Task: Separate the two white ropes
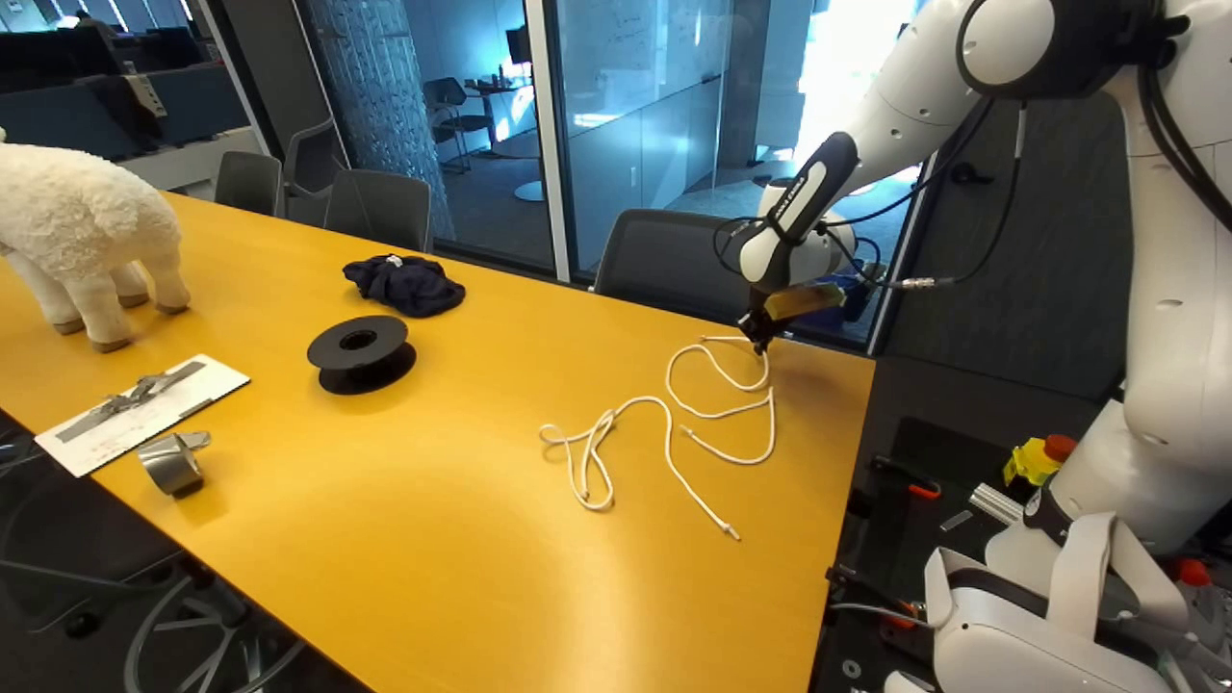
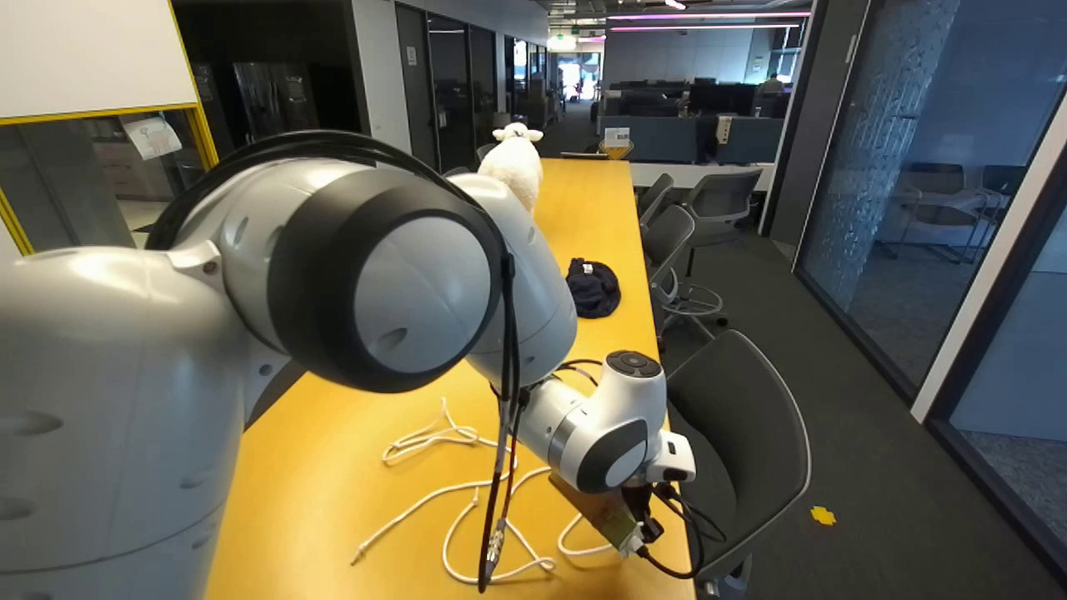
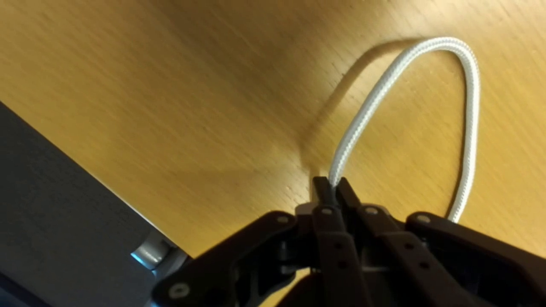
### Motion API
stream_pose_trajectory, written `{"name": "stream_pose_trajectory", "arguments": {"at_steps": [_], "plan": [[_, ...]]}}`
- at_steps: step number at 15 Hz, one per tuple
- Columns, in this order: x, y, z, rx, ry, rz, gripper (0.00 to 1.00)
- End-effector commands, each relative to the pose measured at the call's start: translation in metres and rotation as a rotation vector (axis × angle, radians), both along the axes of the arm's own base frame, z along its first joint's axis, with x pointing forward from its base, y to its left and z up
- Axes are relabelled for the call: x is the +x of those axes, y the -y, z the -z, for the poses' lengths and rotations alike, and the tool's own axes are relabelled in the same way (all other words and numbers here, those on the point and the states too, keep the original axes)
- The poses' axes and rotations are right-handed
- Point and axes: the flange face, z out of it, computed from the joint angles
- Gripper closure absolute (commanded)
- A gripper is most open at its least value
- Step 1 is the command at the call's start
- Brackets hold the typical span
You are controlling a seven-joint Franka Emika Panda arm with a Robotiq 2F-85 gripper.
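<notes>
The gripper [image 3: 332, 184] pinches a white rope [image 3: 472, 98], seemingly just above the table [image 3: 204, 98].

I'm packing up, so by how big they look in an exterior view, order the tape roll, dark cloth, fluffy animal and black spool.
Largest: fluffy animal, cut off at the frame edge
Next: black spool and dark cloth, too alike to rank
Smallest: tape roll
</notes>
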Motion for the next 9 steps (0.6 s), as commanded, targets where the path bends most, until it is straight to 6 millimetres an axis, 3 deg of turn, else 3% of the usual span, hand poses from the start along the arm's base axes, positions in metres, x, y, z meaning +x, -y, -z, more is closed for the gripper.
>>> {"name": "stream_pose_trajectory", "arguments": {"at_steps": [1, 6, 9], "plan": [[-0.002, -0.001, -0.003, 0.008, 0.022, 0.021, 0.63], [0.004, -0.020, -0.008, 0.001, 0.022, -0.011, 0.25], [0.019, -0.053, -0.014, -0.013, 0.027, -0.056, 0.04]]}}
